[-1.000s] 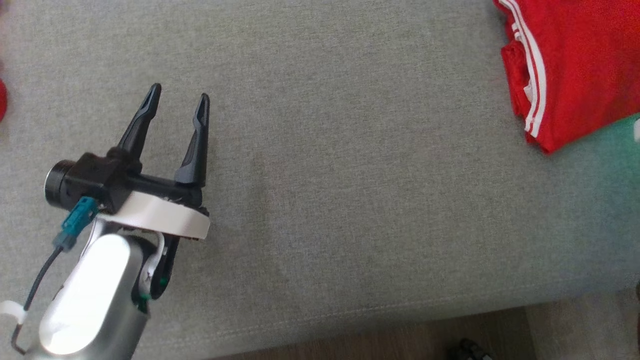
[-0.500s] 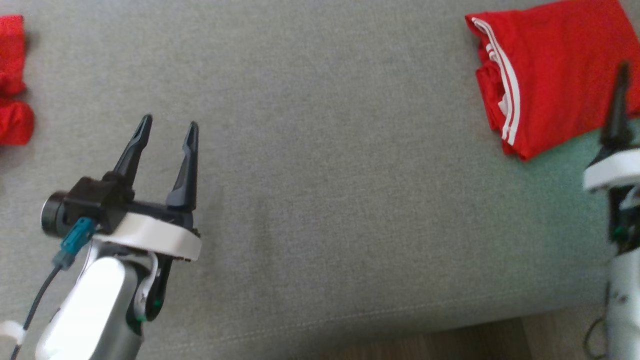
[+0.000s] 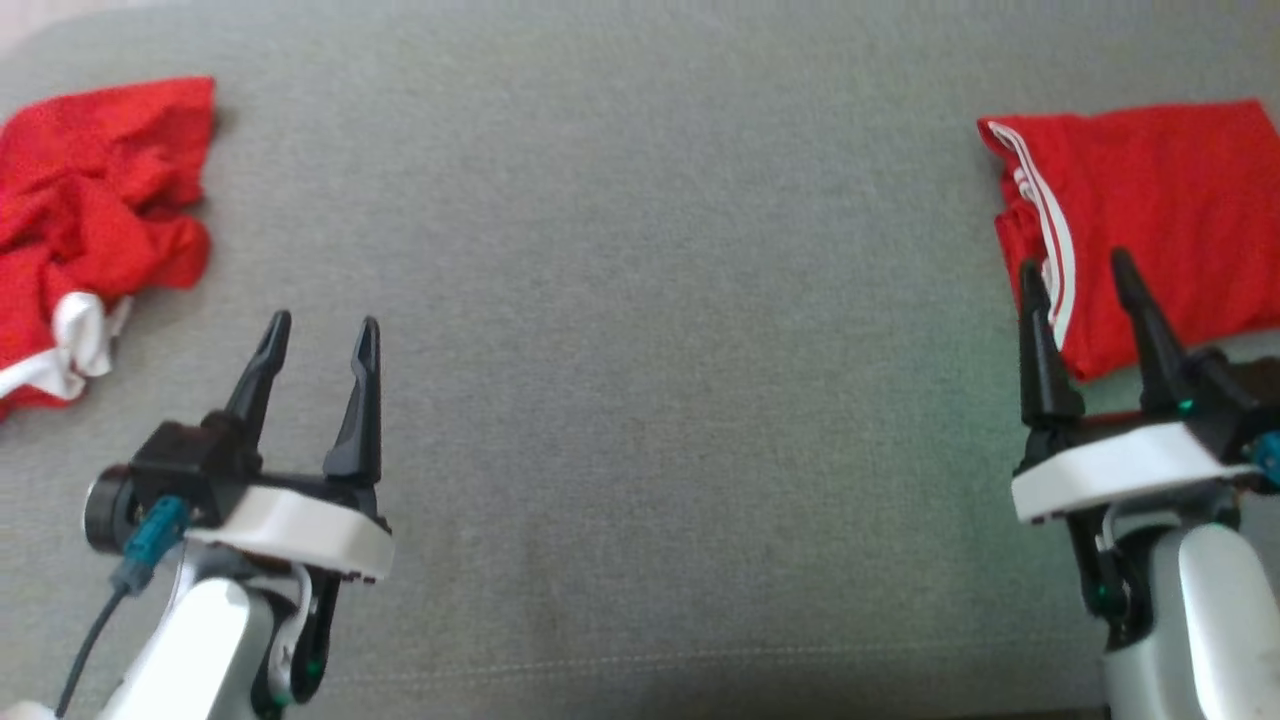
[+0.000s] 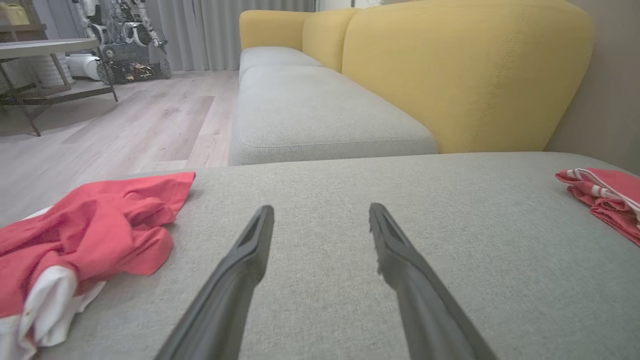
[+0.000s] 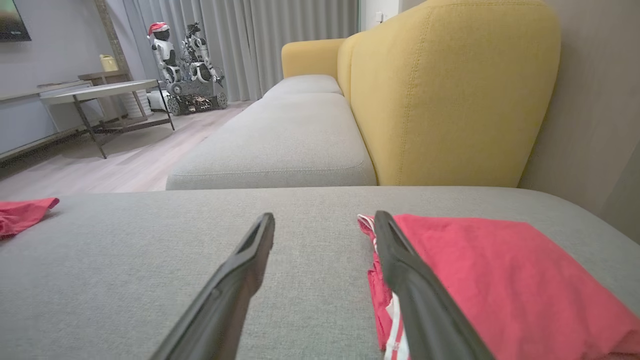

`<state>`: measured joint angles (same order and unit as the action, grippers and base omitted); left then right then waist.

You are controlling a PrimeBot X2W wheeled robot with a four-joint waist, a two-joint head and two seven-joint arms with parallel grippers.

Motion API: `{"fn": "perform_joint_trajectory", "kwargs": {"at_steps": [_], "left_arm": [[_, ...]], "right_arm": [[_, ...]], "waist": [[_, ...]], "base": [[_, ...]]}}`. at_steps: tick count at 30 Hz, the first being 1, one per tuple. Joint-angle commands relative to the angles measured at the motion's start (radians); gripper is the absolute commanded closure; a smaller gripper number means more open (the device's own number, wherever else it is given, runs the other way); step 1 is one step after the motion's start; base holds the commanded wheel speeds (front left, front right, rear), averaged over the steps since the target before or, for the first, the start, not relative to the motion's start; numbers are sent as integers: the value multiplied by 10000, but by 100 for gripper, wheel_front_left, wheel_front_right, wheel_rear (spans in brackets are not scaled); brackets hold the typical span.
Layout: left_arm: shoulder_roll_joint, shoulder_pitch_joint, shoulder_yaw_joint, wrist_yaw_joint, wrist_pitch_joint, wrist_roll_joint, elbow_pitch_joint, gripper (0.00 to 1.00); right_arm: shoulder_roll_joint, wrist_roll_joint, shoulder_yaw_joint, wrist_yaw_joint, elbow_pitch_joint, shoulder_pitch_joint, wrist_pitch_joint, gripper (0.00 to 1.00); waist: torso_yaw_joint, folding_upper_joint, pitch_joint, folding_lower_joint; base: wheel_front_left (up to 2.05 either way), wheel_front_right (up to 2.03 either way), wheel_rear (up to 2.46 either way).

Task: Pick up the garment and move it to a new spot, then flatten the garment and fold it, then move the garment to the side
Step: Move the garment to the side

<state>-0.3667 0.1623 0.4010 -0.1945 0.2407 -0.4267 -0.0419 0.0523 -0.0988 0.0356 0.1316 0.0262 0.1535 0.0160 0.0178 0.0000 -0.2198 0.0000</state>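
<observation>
Two red pieces on the grey woven sofa cushion (image 3: pixel 640 300). The crumpled garment (image 3: pixel 100 190) lies far left, soft, bunched and white-trimmed; the folded garment (image 3: pixel 1170 200), flat with white stripes, sits right. Left gripper (image 3: pixel 324 322) and right gripper (image 3: pixel 1074 263) hover with jaws spread, empty. Risk: pinching one thin layer would drag it across still bunched.

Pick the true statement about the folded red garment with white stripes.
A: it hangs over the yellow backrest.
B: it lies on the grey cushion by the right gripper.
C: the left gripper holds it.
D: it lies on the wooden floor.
B: the folded garment lies flat on the grey cushion, just beyond the open, empty right gripper.
</observation>
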Motion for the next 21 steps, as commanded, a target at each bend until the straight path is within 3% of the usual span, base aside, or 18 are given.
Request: {"fn": "perform_joint_trajectory", "kwargs": {"at_steps": [1, 21], "left_arm": [[-215, 140, -478, -59, 133, -67, 273, 0], [-235, -1309, -170, -433, 19, -61, 419, 0]], "right_arm": [[8, -95, -250, -9, -428, -26, -32, 0], [-19, -408, -252, -9, -651, -1639, -538, 0]], "waist": [[-195, 0, 293, 0], [-604, 0, 2031, 0]], "base": [[0, 0, 0], [0, 0, 0]]}}
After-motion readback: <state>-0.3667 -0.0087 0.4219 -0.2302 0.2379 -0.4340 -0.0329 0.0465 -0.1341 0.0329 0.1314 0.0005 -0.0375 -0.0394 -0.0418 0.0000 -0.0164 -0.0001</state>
